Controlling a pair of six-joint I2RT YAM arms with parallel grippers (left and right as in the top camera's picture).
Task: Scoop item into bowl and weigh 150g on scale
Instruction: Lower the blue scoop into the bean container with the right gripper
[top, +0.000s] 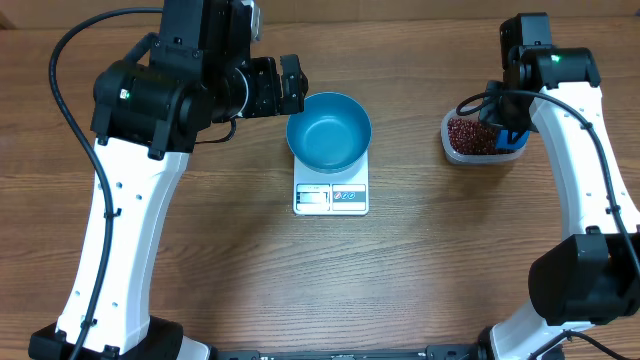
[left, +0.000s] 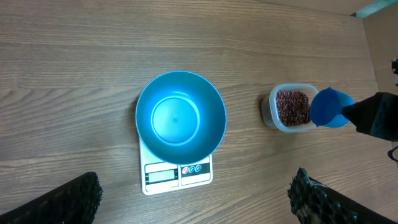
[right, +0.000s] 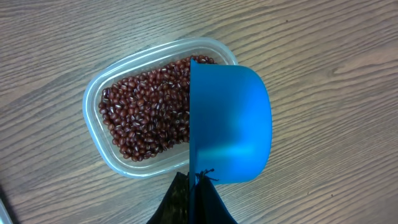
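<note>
One teal bowl (top: 329, 130) sits on scale (top: 331, 197), mid-table; beans (top: 472, 135) in clear tub (top: 480, 140) at right.

L wrist: left gripper (left: 196, 202) jaws wide apart, holding nothing, above bowl & scale.

R wrist: right gripper (right: 193, 196) clamped on blue scoop (right: 230, 124) handle; scoop turned on its side over tub's right part, just above beans.

A brown wood-grain desk (top: 420, 280) carries two things directly. A flat white scale (top: 331, 198) lies near the middle, its display edge towards the near side. A clear plastic tub (top: 449, 148) sits well apart from it, to the right and slightly farther back.
</note>
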